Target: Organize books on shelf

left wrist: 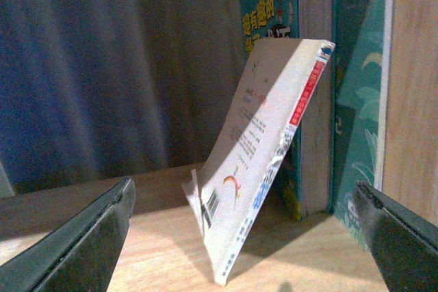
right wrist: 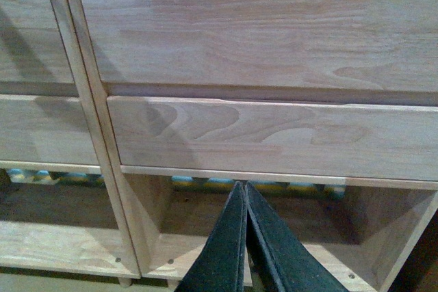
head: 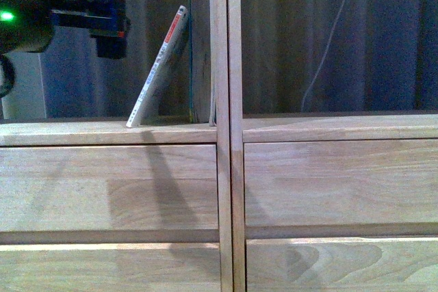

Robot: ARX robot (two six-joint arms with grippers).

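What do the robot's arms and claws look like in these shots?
The left arm is black and bulky, with a glowing green light and a blue-black block at its wrist. The left claw has two dark, flat, wedge-shaped fingers. The right claw has the same dark tapered fingers. No cables show on either arm.

Dim, bluish lighting in all three views, with grainy, soft detail throughout. In the front view the shelf [head: 109, 131] catches light on its drawer fronts, while the cubby behind is dark; the left arm casts a slanting shadow down the drawers. A small green light glares at the left edge, and the left wrist view's near foreground is blurred and dark.
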